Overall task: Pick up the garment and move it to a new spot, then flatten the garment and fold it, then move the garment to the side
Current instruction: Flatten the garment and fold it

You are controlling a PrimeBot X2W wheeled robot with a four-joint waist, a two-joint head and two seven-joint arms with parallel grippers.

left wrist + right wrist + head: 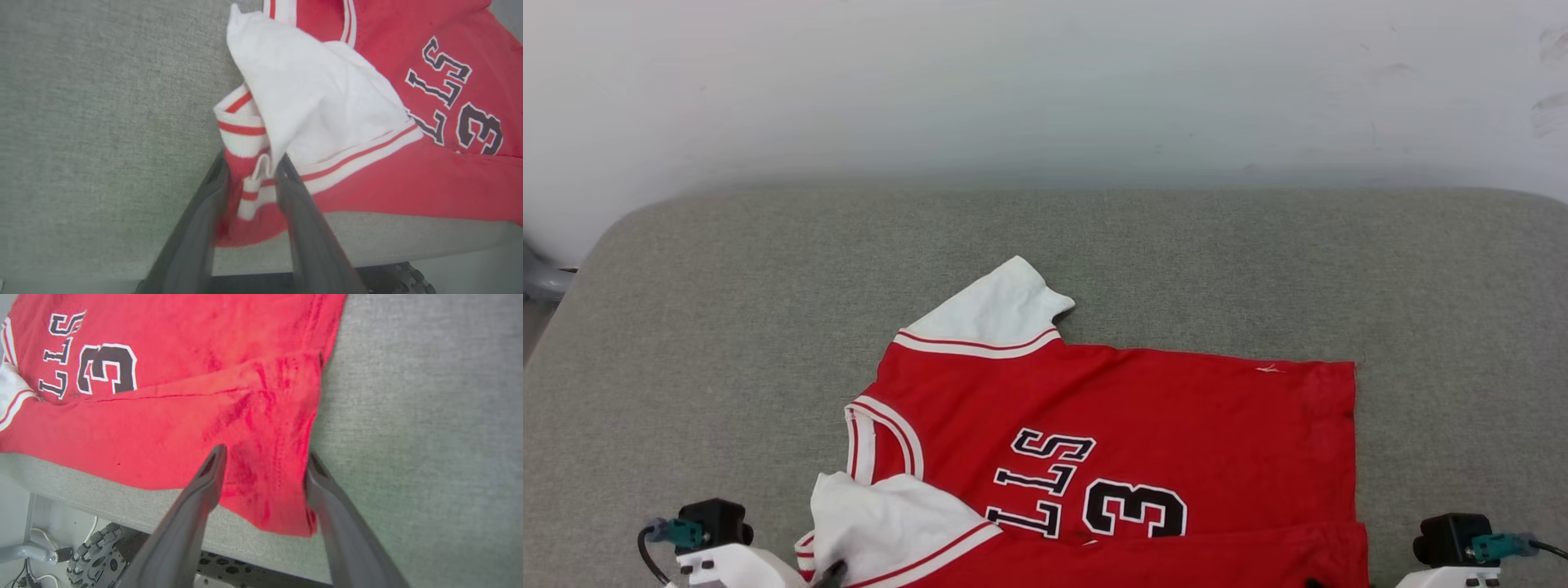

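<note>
**Jaws at the jersey's near edge: right wide, left narrow and unclear**

Jaws, right gripper (264, 454): set wide apart. The red hem corner of the garment (1176, 416) lies loose between the two dark fingers, and neither finger presses it flat.

Jaws, left gripper (252, 163): set narrow. A bunch of striped sleeve trim and red cloth fills the gap and touches both fingers. The fingers are blurred, so I cannot tell whether the cloth is pinched or merely lying between them.

Position of the garment: it lies on the grey padded surface (727, 327), close to the edge nearest the robot, with the collar toward the robot's left and the hem toward its right. The black lettering and the number 3 read sideways.

Condition:
- The far white sleeve is spread flat, pointing away from the robot.
- The near white sleeve is folded up over the chest, just beside the collar.
- A long red strip along the near side is folded over the body and meets the lower part of the lettering and the 3.
- At both gripped corners the cloth stops slightly short of the surface's front edge.

A pale wall (1045, 82) stands behind the surface.
</note>
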